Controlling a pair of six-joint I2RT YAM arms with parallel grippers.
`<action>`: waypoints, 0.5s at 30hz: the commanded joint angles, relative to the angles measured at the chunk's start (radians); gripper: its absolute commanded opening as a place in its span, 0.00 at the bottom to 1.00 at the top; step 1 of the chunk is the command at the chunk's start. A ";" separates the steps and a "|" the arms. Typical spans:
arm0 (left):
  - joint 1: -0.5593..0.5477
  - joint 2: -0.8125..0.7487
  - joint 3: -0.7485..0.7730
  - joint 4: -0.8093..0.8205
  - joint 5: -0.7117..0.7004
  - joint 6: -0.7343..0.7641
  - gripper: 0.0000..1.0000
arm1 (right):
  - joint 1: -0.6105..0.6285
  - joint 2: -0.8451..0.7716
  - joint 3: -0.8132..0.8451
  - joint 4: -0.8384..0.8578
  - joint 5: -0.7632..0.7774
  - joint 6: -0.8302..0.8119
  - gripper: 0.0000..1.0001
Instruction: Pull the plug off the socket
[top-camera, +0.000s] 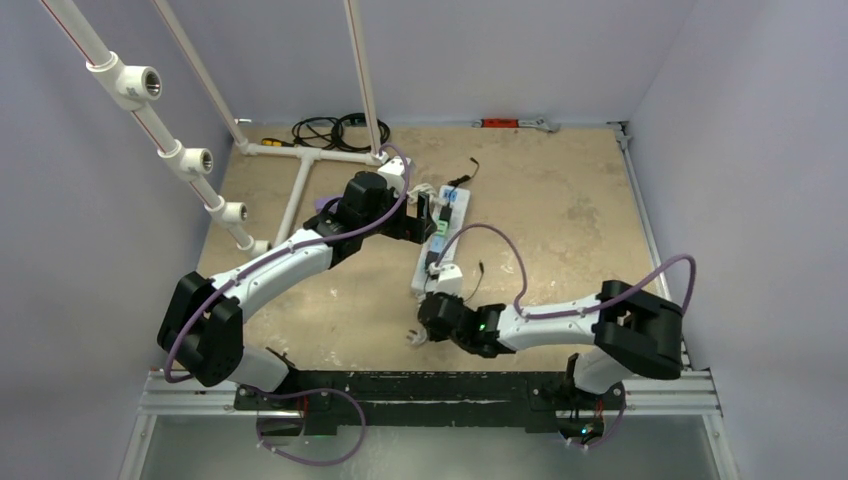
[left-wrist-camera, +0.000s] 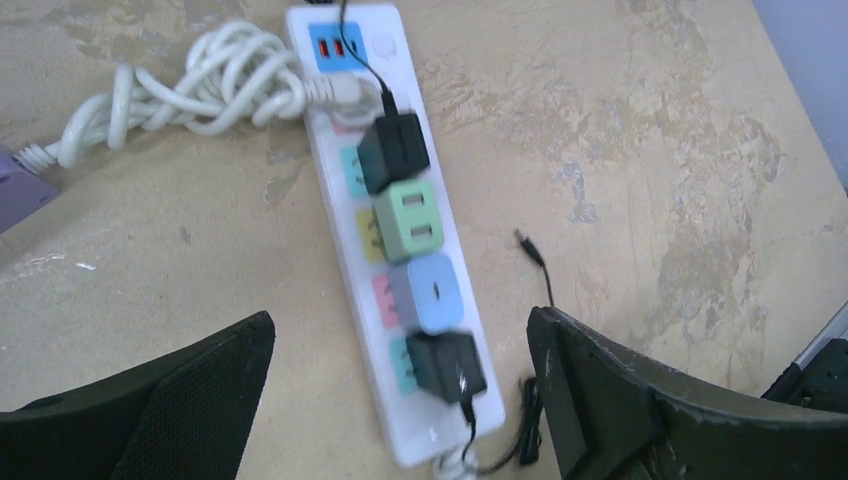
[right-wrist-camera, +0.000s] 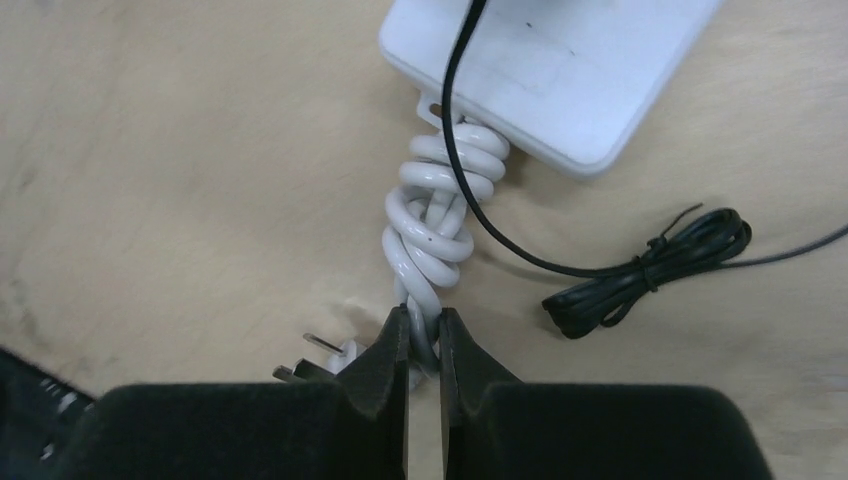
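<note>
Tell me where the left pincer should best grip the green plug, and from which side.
Probably the two sides toward the long edges of the socket, coming from above. The green plug stands up as a block, but a black plug and a blue plug crowd its other sides. The right pincer holds the white cord.

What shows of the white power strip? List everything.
The power strip is long, white plastic, lying flat on the table. One end has a blue USB panel; coloured outlet faces run along it. Plugged in: black adapter, green adapter, pale blue adapter, another black adapter. At the other end its coiled white cord is pinched by the right gripper.
</note>
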 joint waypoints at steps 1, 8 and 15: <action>-0.002 -0.017 0.033 -0.006 -0.006 0.002 0.98 | 0.173 0.091 0.106 0.001 -0.017 0.133 0.06; -0.003 -0.017 0.045 -0.046 -0.086 0.008 0.99 | 0.234 0.101 0.180 -0.063 0.016 0.199 0.29; -0.003 -0.005 0.032 -0.021 -0.051 0.001 0.99 | 0.234 -0.070 0.167 -0.178 0.090 0.195 0.72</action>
